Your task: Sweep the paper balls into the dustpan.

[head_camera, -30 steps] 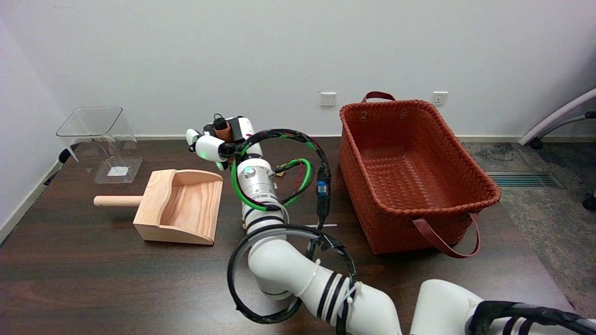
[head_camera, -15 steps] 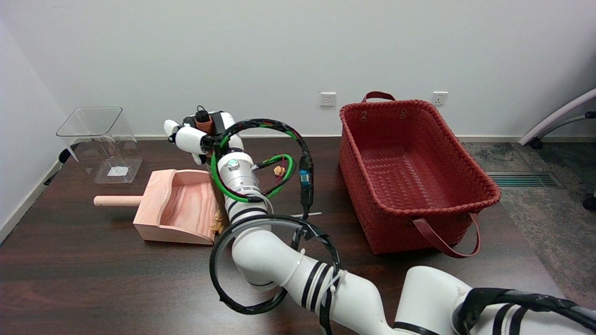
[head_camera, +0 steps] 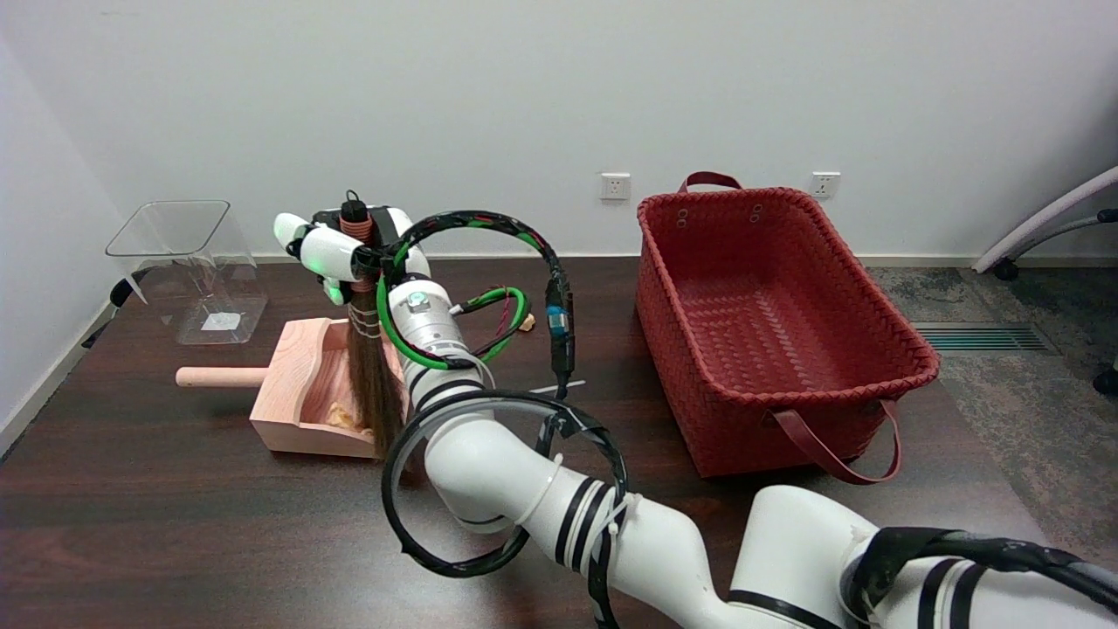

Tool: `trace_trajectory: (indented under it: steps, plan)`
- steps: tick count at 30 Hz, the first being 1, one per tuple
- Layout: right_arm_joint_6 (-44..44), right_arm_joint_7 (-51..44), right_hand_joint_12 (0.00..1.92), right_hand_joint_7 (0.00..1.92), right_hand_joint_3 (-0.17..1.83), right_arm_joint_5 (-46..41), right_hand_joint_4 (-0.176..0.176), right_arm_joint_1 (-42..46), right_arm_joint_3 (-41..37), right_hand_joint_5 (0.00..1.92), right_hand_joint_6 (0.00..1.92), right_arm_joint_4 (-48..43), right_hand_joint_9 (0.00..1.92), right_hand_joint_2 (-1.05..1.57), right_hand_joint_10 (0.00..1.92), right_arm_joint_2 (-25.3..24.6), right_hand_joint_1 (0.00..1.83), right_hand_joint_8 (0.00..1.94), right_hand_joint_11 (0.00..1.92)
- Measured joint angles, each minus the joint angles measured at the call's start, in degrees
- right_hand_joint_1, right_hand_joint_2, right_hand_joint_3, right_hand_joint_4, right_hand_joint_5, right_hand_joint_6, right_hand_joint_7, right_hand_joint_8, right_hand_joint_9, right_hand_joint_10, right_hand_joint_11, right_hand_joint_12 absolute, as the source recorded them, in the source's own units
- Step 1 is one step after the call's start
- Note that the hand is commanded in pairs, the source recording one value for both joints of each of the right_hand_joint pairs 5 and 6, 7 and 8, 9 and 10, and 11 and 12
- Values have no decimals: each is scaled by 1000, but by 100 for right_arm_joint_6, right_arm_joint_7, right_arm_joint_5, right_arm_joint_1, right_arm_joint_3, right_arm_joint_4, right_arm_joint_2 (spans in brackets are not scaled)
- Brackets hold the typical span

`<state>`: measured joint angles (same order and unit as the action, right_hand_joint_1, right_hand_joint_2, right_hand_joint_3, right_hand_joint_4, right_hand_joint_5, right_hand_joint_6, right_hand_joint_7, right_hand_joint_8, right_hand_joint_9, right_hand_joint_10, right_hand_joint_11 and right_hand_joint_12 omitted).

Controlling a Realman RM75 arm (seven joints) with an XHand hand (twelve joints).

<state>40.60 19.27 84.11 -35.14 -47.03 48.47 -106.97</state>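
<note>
My right hand (head_camera: 336, 249) grips the top of a small brown broom (head_camera: 371, 384), whose bristles hang down over the open mouth of the wooden dustpan (head_camera: 306, 397). One tan paper ball (head_camera: 342, 417) lies inside the dustpan near its front lip, just left of the bristles. A second paper ball (head_camera: 526, 322) rests on the table behind my forearm, partly hidden by the green cable.
A red woven basket (head_camera: 769, 323) stands to the right. A clear plastic container (head_camera: 188, 266) sits at the back left, behind the dustpan's round handle (head_camera: 218, 376). A thin white cable tie end sticks out from my arm's cable.
My arm and hand have swept left with the broom, so its bristles now show over the dustpan. The paper ball at the dustpan's lip has gone inside.
</note>
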Motion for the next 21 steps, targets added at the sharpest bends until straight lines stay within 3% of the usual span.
trace_trajectory:
  steps: [10, 21]
  plan:
    - [-144, 145, 1920, 1920, 511, 79, 0, -116, 13, 1920, 1920, 9, 1920, 1185, 1920, 40, 1283, 1920, 1920]
    - [-219, -366, 1920, 1920, 527, 431, 0, -212, 4, 1920, 1920, 189, 1920, 1189, 1920, 171, 1298, 1920, 1920]
